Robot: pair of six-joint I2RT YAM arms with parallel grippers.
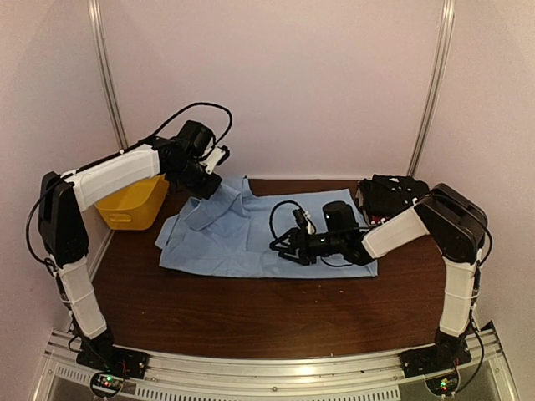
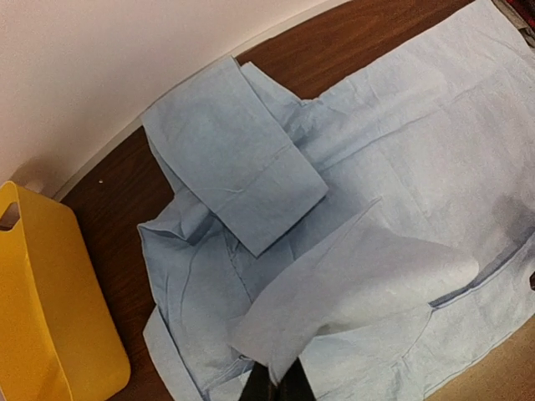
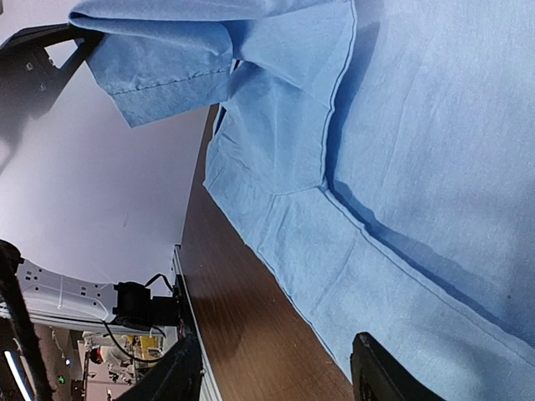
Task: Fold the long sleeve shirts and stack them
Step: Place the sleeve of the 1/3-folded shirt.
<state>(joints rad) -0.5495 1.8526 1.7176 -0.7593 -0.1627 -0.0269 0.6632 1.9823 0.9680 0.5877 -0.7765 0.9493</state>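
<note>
The light blue long sleeve shirt [image 1: 242, 238] lies spread on the brown table. My left gripper [image 1: 209, 187] is above its back left part, shut on a sleeve end that it holds lifted off the shirt. In the left wrist view the dark fingertips [image 2: 261, 389] pinch this raised fold of blue cloth [image 2: 359, 280]; the other sleeve [image 2: 234, 163] lies folded across the shirt. My right gripper [image 1: 282, 248] is open and empty, low over the shirt's near edge [image 3: 393, 276], its fingers [image 3: 380, 376] wide apart. A black shirt [image 1: 389, 196] lies bunched at the back right.
A yellow plastic basket [image 1: 134, 205] stands at the table's left edge, close to the left arm; it also shows in the left wrist view [image 2: 50, 309]. Bare brown table [image 1: 251, 313] runs along the front. White walls close off the back and sides.
</note>
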